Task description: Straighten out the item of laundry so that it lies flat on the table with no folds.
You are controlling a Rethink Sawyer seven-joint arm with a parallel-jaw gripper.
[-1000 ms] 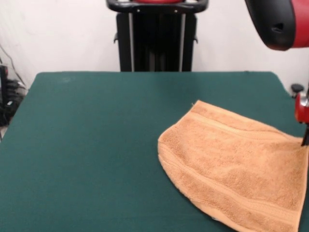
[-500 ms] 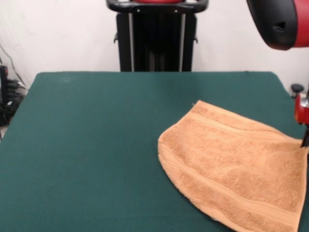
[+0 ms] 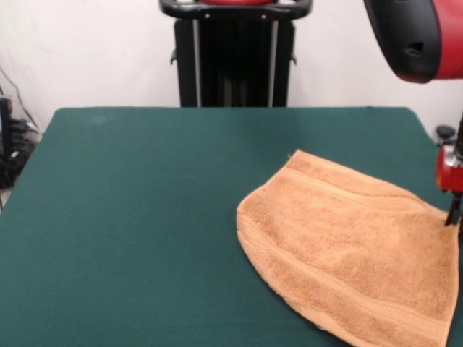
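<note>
The orange-tan towel [image 3: 351, 253] lies on the dark green table [image 3: 145, 217] at the front right. It is spread out with a rounded left edge, and stripe bands run near its far and near edges. Its far corner points toward the table's middle back. My gripper [image 3: 453, 211] shows only in part at the right edge, right at the towel's right corner. Most of the gripper is cut off by the picture's edge, so its state does not show. No white tag is visible.
The robot's black pedestal [image 3: 235, 54] stands behind the table's far edge. A red and black arm segment [image 3: 412, 36] hangs at the top right. Cables lie off the table's left side [image 3: 11, 144].
My gripper has shifted slightly to the left at the towel's right corner, and that corner has moved a little with it. The rest of the towel lies as before.
</note>
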